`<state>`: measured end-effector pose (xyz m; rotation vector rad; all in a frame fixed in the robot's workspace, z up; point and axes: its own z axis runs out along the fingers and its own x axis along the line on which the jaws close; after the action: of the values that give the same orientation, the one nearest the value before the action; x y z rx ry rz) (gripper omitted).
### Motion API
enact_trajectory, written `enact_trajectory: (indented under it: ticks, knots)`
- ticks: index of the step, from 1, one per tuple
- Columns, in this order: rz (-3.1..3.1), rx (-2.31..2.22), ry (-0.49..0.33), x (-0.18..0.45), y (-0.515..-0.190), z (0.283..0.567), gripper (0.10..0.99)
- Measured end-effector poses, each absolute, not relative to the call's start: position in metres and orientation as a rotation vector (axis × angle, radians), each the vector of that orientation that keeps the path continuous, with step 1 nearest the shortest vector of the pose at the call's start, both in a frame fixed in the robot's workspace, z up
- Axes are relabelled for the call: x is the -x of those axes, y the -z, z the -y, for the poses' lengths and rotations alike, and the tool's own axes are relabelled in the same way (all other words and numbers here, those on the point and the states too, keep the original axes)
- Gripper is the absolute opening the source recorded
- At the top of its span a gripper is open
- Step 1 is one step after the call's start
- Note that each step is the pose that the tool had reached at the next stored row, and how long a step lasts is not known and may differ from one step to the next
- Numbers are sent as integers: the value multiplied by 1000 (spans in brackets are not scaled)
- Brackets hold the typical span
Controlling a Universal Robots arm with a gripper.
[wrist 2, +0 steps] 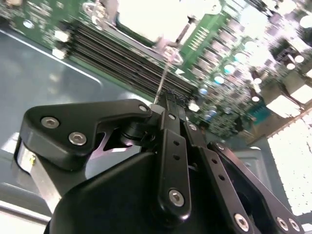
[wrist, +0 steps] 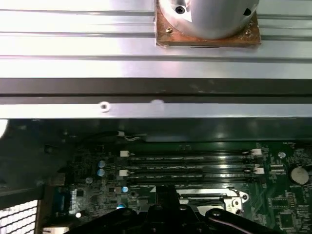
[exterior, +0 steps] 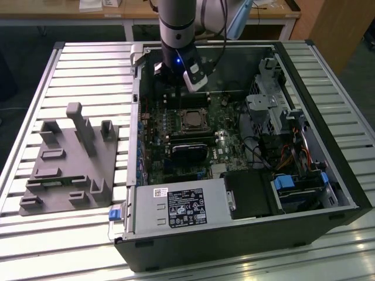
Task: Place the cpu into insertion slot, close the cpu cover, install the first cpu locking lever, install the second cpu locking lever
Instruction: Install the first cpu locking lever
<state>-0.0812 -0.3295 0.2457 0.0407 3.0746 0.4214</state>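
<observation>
Gripper inside the open computer case, just beyond the far edge of the insertion slot; jaws clenched beside a thin locking lever. The cpu lies seated in the slot.

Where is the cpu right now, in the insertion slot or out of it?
In. The exterior view shows the cpu lying flat inside the silver rim of the insertion slot.
</observation>
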Motion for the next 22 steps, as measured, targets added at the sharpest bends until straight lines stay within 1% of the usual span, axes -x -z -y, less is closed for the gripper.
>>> enact_trajectory:
  ticks: [10, 22]
  knots:
    - [-3076, -41, -411, 47, -245, 328, 106]
    - [-3045, -34, -402, 46, -241, 328, 106]
